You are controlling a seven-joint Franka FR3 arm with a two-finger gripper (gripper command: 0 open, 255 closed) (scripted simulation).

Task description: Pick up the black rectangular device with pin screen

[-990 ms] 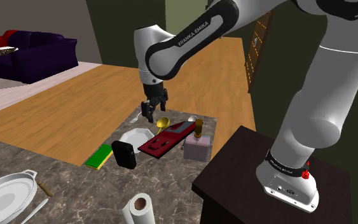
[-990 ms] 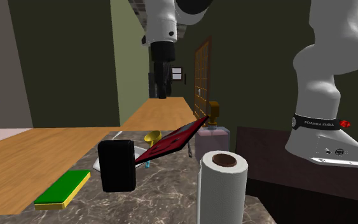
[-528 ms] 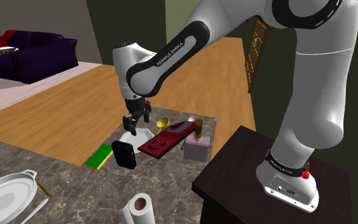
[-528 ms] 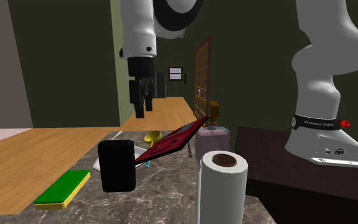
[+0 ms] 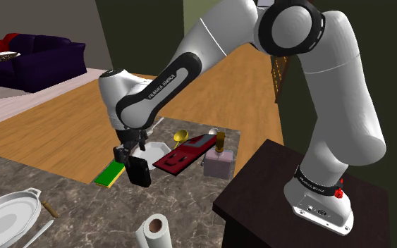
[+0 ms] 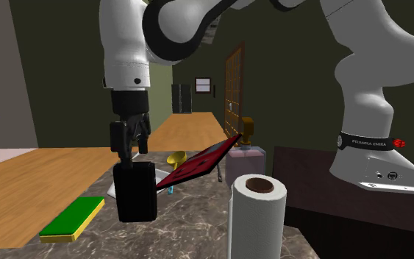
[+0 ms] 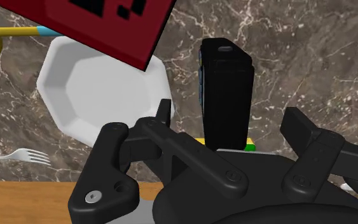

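Now, fingers: spread wide, touching nothing; the black device stands upright between and beyond them.
Gripper: has come down and toward the second exterior view's left since half a second ago, from above the white plate to just over the device's top.
Device: on the marble counter, beside the green sponge, near the plate.
Unmoved: device, plate, red board.
Hidden: the device's lower part behind the gripper's body in the wrist view; its screen cannot be made out.
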